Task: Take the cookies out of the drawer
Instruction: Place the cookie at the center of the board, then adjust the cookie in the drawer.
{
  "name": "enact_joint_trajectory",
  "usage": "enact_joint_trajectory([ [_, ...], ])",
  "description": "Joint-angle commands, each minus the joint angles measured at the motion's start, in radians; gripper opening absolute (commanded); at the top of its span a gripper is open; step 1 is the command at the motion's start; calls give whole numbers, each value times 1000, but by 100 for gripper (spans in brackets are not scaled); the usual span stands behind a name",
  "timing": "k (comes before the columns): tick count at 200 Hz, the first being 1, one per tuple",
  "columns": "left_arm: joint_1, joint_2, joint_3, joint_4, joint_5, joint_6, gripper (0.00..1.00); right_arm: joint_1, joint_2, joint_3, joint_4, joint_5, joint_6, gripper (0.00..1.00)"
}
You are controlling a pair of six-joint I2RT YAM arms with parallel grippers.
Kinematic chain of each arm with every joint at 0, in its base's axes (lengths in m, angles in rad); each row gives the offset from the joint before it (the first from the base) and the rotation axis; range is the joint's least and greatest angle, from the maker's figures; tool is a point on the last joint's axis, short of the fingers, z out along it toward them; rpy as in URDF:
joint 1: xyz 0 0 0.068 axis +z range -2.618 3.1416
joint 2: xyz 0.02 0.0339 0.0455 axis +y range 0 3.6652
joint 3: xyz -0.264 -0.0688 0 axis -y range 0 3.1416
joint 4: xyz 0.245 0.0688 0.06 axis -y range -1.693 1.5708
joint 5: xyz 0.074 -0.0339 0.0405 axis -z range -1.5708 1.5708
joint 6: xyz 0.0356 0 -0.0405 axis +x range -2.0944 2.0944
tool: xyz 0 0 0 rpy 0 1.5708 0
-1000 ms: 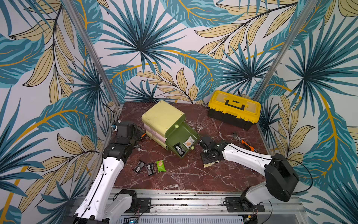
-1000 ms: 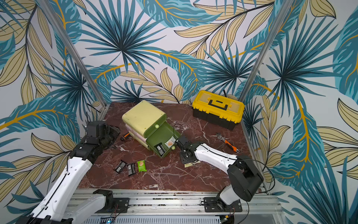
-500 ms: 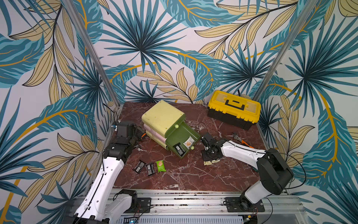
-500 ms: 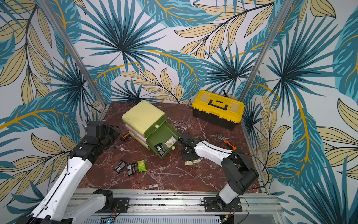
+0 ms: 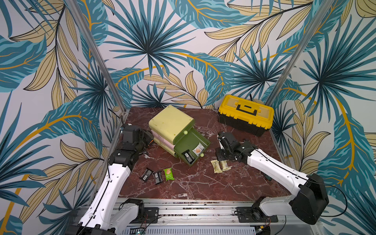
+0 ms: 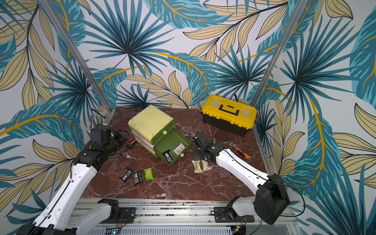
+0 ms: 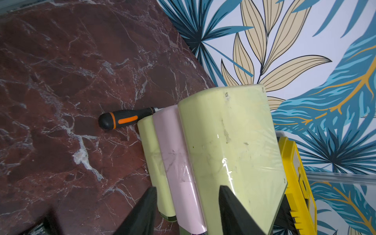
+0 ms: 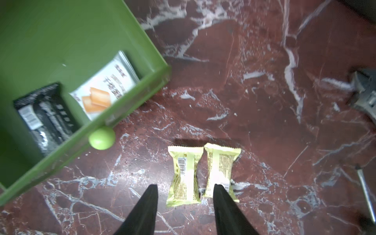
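The green drawer point(image 5: 184, 142) stands pulled out of the pastel cabinet point(image 5: 171, 122). Inside it lie a black packet point(image 5: 188, 156) and a white packet point(image 8: 105, 85) with orange biscuits printed on it. Two cream-yellow cookies packets point(image 5: 220, 166) lie side by side on the marble to the drawer's right. My right gripper point(image 8: 186, 185) hovers just above them, open and holding nothing. Two black packets point(image 5: 151, 176) and a green packet point(image 5: 168, 174) lie near the front left. My left gripper point(image 7: 187, 187) is open beside the cabinet's side wall, holding nothing.
A yellow and black toolbox point(image 5: 246, 114) stands at the back right. An orange-handled screwdriver point(image 7: 122, 120) lies against the cabinet's left side. A wrench point(image 6: 241, 151) lies behind my right arm. Patterned walls close in three sides.
My right gripper has opened and let go of a cream-yellow packet, which now lies beside the other one. It has drawn back slightly. The left arm has not moved.
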Motion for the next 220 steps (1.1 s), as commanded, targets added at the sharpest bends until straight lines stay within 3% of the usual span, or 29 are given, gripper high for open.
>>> enact_joint_trajectory([
  [1,10,2,35,72,59,44,53,0,30,92,-23,-26,-33,48],
  [39,9,7,44,72,86,58,53,2,130,268,-57,-119,202,46],
  [75,9,16,48,64,107,67,53,22,201,342,-73,-120,528,46],
  [114,9,31,52,70,109,53,53,58,306,476,-106,-105,748,50],
  [164,9,46,60,73,97,59,54,74,452,627,-266,-94,918,53],
  [220,10,55,47,133,121,84,55,79,553,671,-287,-136,955,59],
])
